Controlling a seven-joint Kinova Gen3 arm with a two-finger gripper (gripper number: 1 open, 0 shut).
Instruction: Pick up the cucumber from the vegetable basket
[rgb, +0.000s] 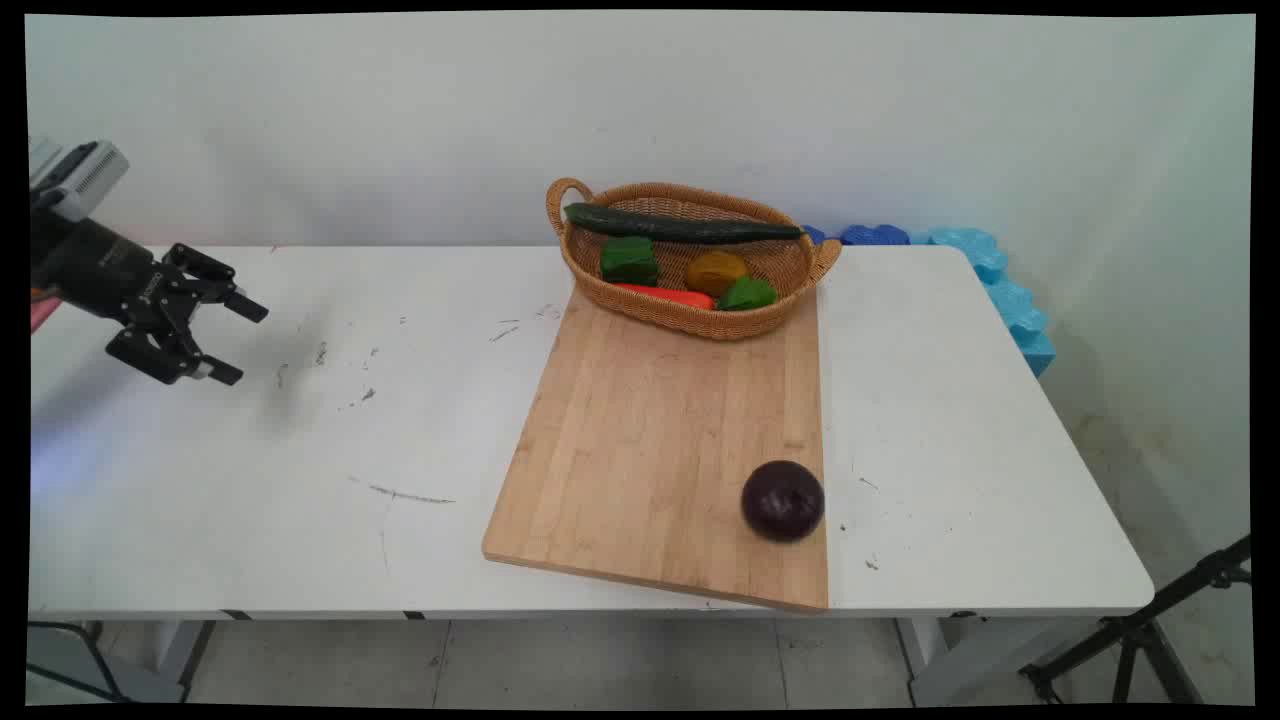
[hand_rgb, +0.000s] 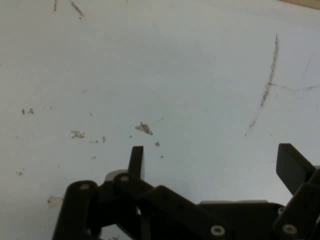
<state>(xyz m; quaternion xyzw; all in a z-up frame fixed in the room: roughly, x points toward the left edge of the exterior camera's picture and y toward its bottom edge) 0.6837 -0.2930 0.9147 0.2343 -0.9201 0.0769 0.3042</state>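
One gripper (rgb: 235, 340) at frame left, fingers spread, grasping nothing, above the table (rgb: 300, 480). One board (rgb: 660, 440) at centre carries one purple onion (rgb: 783, 500) (lower right corner) and one basket (rgb: 690, 315) holding one cucumber (rgb: 680, 227), two green peppers (rgb: 629, 260), one carrot (rgb: 665, 294), and one brown item (rgb: 716, 270).

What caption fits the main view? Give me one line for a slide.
Open pincer hovers over the white table's left side, far from the purple onion on the cutting board and the vegetable-filled wicker basket.

Lab: table (rgb: 250, 520), tripod (rgb: 1150, 630)
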